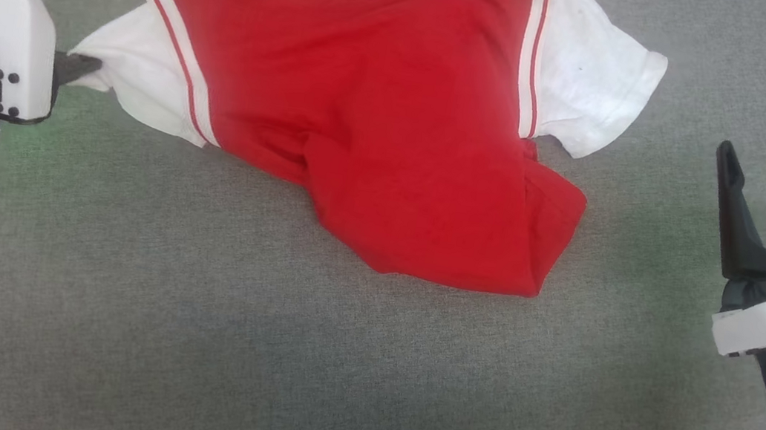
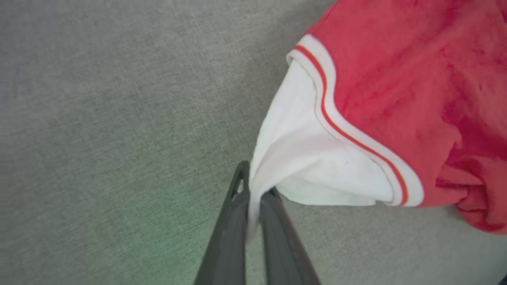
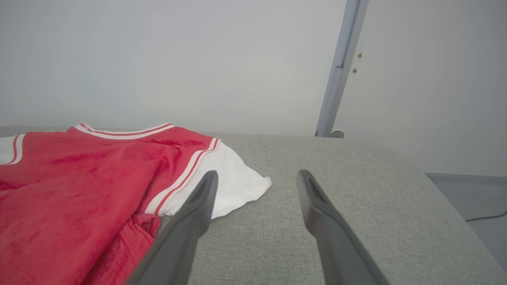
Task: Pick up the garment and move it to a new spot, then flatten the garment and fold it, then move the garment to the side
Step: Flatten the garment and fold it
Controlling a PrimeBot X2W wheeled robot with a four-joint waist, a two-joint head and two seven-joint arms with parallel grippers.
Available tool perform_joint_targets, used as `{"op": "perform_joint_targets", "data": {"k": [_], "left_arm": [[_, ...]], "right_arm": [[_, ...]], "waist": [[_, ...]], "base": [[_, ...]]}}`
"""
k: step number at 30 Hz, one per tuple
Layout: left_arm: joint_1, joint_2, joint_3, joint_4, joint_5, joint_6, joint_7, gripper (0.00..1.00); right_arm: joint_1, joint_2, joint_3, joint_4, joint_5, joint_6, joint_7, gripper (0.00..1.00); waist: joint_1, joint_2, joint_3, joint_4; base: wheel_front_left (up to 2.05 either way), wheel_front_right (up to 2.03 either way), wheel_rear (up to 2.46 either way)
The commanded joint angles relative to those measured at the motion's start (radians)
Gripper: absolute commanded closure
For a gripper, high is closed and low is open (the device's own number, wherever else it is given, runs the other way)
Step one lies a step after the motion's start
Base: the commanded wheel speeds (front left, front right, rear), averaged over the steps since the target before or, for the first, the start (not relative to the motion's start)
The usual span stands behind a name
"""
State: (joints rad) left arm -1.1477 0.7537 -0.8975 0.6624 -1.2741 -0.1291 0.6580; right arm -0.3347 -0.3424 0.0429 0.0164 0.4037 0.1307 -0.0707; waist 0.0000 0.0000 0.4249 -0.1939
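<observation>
The left gripper [image 1: 77, 68] sits at the left edge of the head view. Its fingers [image 2: 231, 221] are pressed together on the cuff of the white sleeve [image 1: 125, 77] at the left end of the garment [image 1: 382, 117], and the cloth narrows to a thin strip between them. From that grip the garment runs rightward across the upper middle of the frame, its long axis sleeve to sleeve, so a pull by the left arm would likely drag it along that line. The right gripper [image 1: 763, 152] stands at the right edge, fingers wide apart and holding nothing, near the other sleeve [image 1: 588, 86] but apart from it. The garment lies rumpled on the grey table [image 1: 186, 337]. Its body is red with red-and-white stripe trim, and the hem is bunched and tucked under at lower right.
</observation>
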Motion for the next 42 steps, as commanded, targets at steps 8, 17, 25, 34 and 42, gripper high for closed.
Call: {"op": "perform_joint_targets", "data": {"k": [8, 17, 25, 34, 42], "left_arm": [[0.052, -0.01, -0.049, -0.024, 0.072, -0.002, -0.19, 0.0], [0.217, -0.02, -0.03, -0.084, 0.126, -0.002, -0.628, 0.0], [0.403, -0.096, 0.051, -0.194, 0.213, 0.095, -0.921, 0.0], [0.73, -0.297, 0.54, -0.542, 0.609, 0.174, -0.924, 0.0], [0.856, -0.47, 0.735, -0.662, 0.821, 0.065, -0.924, 0.0]], "right_arm": [[0.018, -0.029, 0.024, 0.002, 0.003, 0.0, 0.045, 0.0], [0.0, -0.11, 0.057, 0.011, 0.042, 0.0, 0.162, 0.0], [-0.145, -0.244, 0.123, 0.077, 0.106, 0.0, 0.361, 0.0], [-0.429, -0.417, 0.236, 0.231, 0.268, 0.0, 0.649, 0.0], [-0.613, -0.52, 0.348, 0.355, 0.349, 0.0, 0.826, 0.0]], "waist": [[0.0, 0.0, -0.045, 0.029], [0.0, 0.0, -0.103, 0.125], [0.0, 0.0, -0.064, 0.239], [0.0, 0.0, 0.046, 0.348], [0.0, 0.0, 0.132, 0.421]], "base": [[0.0, 0.0, 0.0], [0.0, 0.0, 0.0], [0.0, 0.0, 0.0], [0.0, 0.0, 0.0], [0.0, 0.0, 0.0]]}}
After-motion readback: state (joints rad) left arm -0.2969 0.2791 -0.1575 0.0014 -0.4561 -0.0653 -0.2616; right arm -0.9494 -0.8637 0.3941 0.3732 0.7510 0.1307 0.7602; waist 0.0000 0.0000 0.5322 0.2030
